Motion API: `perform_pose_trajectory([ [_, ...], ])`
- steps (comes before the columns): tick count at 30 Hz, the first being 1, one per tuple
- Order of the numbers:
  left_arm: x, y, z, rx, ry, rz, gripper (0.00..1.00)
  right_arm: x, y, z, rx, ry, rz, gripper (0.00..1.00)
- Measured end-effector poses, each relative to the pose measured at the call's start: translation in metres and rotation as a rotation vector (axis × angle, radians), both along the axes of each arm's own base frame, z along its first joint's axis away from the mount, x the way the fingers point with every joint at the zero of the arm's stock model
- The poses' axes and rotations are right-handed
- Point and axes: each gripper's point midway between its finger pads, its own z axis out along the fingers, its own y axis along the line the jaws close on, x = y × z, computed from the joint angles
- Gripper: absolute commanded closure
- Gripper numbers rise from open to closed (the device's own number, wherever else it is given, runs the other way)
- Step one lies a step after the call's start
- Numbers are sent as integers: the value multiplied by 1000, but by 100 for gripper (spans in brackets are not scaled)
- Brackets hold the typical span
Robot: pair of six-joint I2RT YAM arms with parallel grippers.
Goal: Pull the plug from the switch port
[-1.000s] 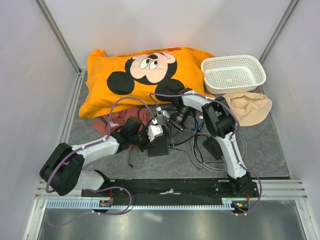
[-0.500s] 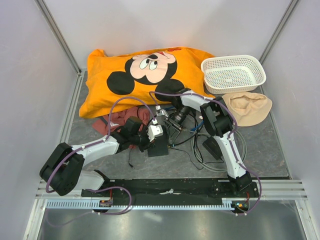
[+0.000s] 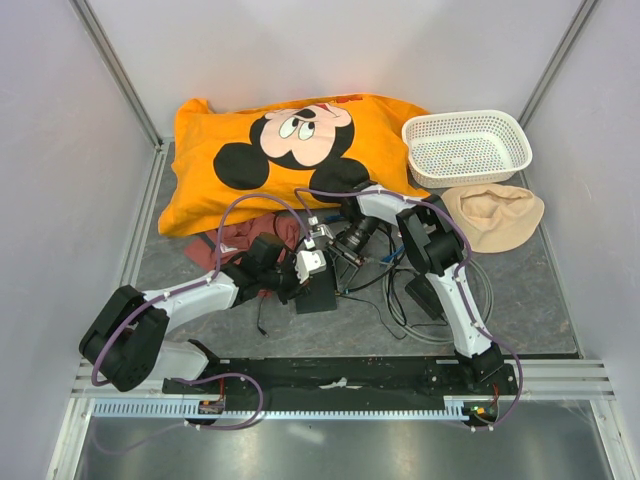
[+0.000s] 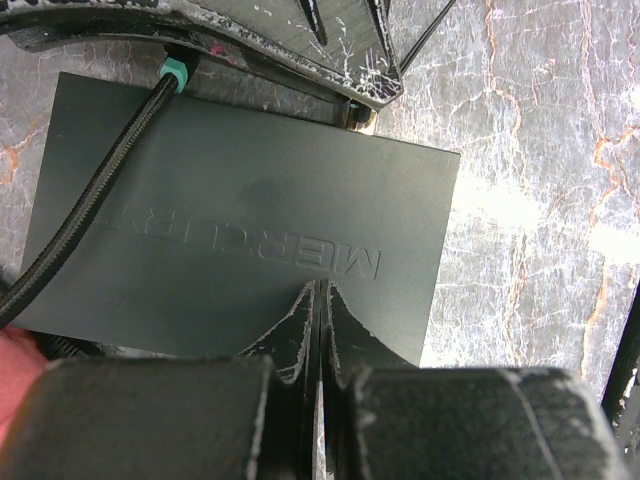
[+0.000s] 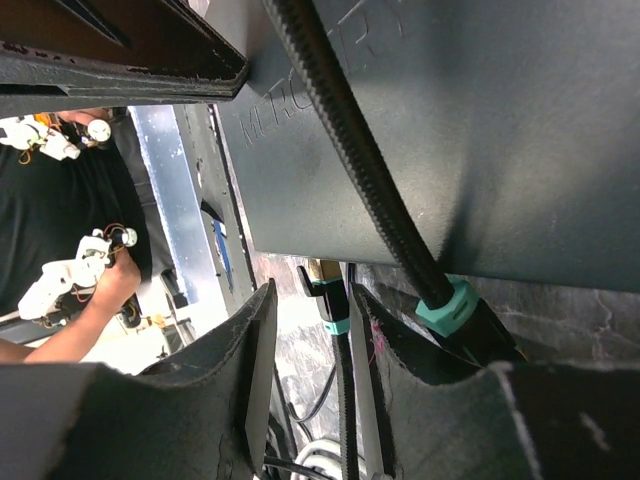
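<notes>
The switch is a flat dark grey box; in the top view it lies between both arms. My left gripper is shut with nothing in it, its tips pressing on the box's lid. A small plug with a gold tip and a teal band hangs at the box's edge, where the switch port is hidden. My right gripper stands open around the plug, which lies close to one finger and apart from the other. I cannot tell whether the plug is seated. A braided cable with a teal collar crosses the lid.
An orange cartoon pillow lies behind the arms, with a white basket and a beige cloth at the back right. A red cloth sits under the left arm. A black adapter brick and looped cables lie right of the switch.
The right gripper has shifted slightly left toward the switch and its jaws have narrowed around the plug. The left gripper has stayed pressed on the box.
</notes>
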Motion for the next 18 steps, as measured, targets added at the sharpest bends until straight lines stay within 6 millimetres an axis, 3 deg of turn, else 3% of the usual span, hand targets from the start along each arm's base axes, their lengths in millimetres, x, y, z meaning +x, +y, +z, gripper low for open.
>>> perform_pose_trajectory([
  [18,-1,1,0,-4,-8,2,98,-2,3,-1,-100,25,-74,57],
])
